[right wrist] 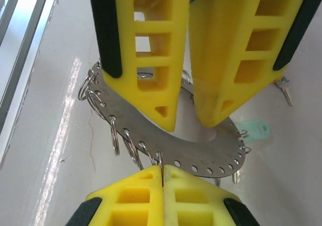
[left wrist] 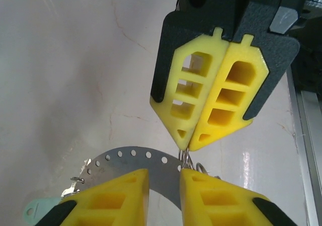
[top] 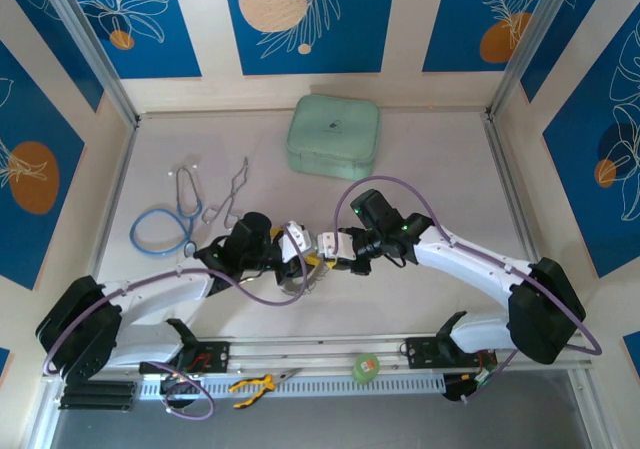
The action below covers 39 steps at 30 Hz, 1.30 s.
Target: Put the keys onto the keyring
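Two robot arms meet over the middle of a pale desk (top: 450,189), with one keyring (right wrist: 201,155) between them. It is a flat silver band, curved and punched with small holes, with wire loops hanging from its rim.

The left pincer (right wrist: 191,119) is only slightly open. Its yellow fingers are close to the band but do not clamp it. The right pincer (left wrist: 187,144) is fully closed, with its tips pinching one small loop (left wrist: 185,156) at the band's edge. That looks like a way to hold the loop out so a key can be threaded on.

A mint-tagged key (right wrist: 254,130) lies at one end of the band. Whether it is already hooked on cannot be told.

At the far side of the desk sits a mint-green box (top: 333,134). Its lid is shut, so its contents are hidden.
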Available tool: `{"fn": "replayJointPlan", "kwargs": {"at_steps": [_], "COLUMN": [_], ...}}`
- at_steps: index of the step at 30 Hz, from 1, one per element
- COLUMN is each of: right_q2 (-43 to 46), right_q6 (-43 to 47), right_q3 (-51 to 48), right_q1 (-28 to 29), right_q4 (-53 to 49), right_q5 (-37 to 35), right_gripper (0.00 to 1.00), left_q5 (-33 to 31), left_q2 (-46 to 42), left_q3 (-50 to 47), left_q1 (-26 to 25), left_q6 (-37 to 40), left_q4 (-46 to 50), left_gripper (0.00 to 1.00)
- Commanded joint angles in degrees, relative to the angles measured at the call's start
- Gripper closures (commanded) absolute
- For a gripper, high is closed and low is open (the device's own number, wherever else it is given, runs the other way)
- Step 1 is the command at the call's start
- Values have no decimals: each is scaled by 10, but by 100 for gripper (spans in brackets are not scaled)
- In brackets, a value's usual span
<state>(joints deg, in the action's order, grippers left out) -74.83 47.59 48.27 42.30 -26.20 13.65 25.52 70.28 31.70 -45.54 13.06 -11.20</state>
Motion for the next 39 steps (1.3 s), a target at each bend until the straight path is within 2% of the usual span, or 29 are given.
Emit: {"fn": "replayJointPlan", "kwargs": {"at_steps": [1,6,9,13,28,39], "right_q2": [-13,-13,-4,4,19,17], "right_q6": [-23,-37,-43,-42,-47,-66], "right_q3": [30,30,13,-11,-20,-11], "right_q1": [13,13,6,-6,-9,-2], "right_q4": [4,11,28,46,63,78], "right_q5": [2,3,13,25,52,65], "right_gripper": [100,100,100,100,100,100], "left_q5": [21,21,18,24,21,-10], "left_q2": [21,28,17,-4,7,20], "left_q3": [10,-15,-48,-80,-98,-91], "left_q1": [-6,-5,-6,-3,-2,-2], "left_q6": [26,11,-2,-7,11,10], "left_q4": [-32,-95,-157,-194,-210,-208], "left_gripper": [78,75,72,69,73,74]}}
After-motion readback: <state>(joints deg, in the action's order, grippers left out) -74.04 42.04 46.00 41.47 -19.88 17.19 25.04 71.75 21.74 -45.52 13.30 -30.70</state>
